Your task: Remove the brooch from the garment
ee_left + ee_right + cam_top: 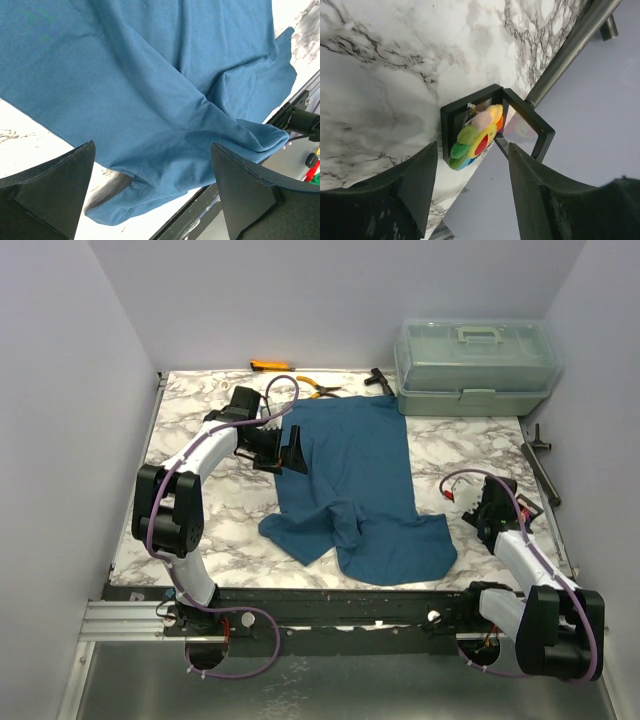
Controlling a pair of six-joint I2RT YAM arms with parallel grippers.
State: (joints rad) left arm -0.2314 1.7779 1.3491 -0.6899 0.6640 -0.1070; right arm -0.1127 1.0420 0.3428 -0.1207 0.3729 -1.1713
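Table point(225, 530): white marble top with grey veins.
Garment point(350, 465): dark teal T-shirt lying rumpled across the middle, with folds on its near left side.
Toolbox point(475, 365): pale green, lid closed, at the far right corner.
Left gripper point(153, 146): fingers spread apart, nothing between them, poised over the shirt's far left edge.
Right gripper point(472, 145): fingers spread apart, holding nothing, above the table's right edge.
Rod point(541, 468): dark metal, lying along the right edge.
Pliers point(320, 390): orange-handled, far side, just beyond the shirt.
Case point(451, 117): small, black, hinged open, beside the rod.
Brooch point(475, 137): bright flower sitting in the open case, well apart from the shirt.
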